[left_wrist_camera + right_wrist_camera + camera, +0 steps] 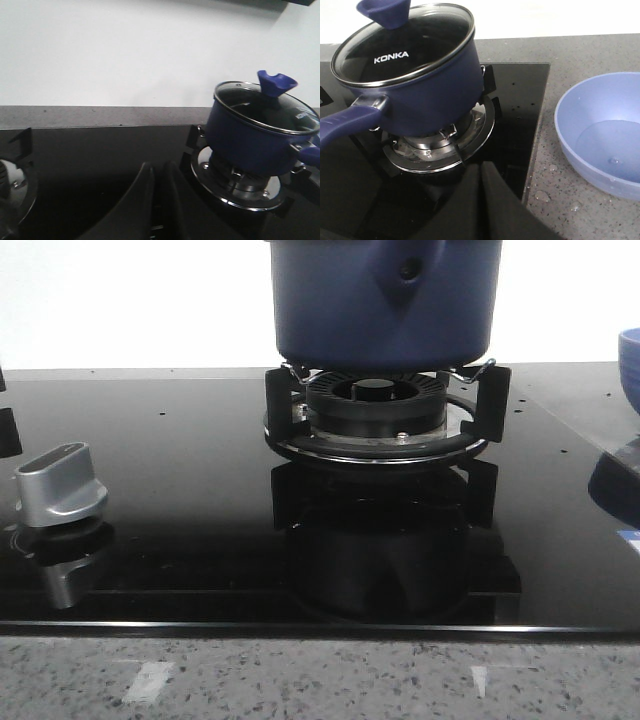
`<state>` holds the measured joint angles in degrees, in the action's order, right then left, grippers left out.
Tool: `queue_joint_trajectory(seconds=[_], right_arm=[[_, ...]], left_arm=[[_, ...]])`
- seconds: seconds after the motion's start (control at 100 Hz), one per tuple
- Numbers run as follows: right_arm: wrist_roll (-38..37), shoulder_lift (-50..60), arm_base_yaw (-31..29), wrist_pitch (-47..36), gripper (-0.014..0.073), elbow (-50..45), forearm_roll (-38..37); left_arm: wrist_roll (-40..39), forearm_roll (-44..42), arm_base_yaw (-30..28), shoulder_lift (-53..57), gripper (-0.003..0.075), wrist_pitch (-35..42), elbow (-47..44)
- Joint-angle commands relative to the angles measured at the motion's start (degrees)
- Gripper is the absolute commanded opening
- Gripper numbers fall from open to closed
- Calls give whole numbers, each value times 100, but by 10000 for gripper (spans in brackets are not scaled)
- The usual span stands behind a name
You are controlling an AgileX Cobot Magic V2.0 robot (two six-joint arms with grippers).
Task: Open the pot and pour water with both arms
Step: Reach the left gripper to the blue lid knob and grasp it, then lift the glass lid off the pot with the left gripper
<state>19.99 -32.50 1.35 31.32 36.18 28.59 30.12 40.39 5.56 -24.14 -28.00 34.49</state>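
Note:
The dark navy-blue pot [385, 300] stands on the burner grate [385, 420] of a black glass hob. Its handle stub with a round hole faces the front camera. A glass lid [402, 42] marked KONKA with a blue knob [384, 12] covers it; the lid also shows in the left wrist view [265, 107]. My left gripper [159, 172] is shut and empty, held back in front of the hob. My right gripper [481, 170] is shut and empty, in front of the burner and to the right of the pot's long handle [345, 127].
A lighter-blue bowl [602, 132] with a little water sits on the speckled counter right of the hob; its edge shows in the front view [630, 365]. A silver hob knob [60, 485] stands at the left front. A second burner [12, 182] lies left.

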Motion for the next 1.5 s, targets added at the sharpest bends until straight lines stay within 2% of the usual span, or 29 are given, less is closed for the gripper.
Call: queue_joint_trajectory(seconds=[0.0,0.09,0.15,0.21,0.28,0.4,0.45,0.73,0.91,1.03,1.26,1.49], right_arm=[[107,-64,10,-250,-47,282,35],[260,-64,10,-220,66,340,35],[280,-64,10,-220,204,375,35],[280,-64,10,-231,342,377,35],[280,-64,10,-216,428,377,35],[280,-64,10,-314,435,377,35],[280,-64,10,-321,435,403,35],[294,-64,10,-321,435,640,-46],[294,-74,-12,-284,435,791,-557],[247,-164,-12,-196,435,802,-627],[189,-328,-12,-104,435,802,-661],[189,-409,-12,-130,435,802,-685]], left_arm=[[841,904,186,-257,-14,315,261],[2025,1801,446,-507,31,282,330],[2637,2310,660,-741,80,282,390],[2977,2609,791,-940,132,282,471],[3296,2950,964,-1216,200,282,568],[3976,3558,1162,-1790,317,188,797],[4267,3819,1224,-2114,340,71,935],[5793,5290,1342,-3985,343,-825,1945],[5872,5378,1342,-5098,343,-1614,2769],[5875,5378,1494,-5757,353,-1988,3317],[6031,5332,1888,-6524,435,-1875,4228],[6215,5332,1888,-6835,435,-1731,4698]])
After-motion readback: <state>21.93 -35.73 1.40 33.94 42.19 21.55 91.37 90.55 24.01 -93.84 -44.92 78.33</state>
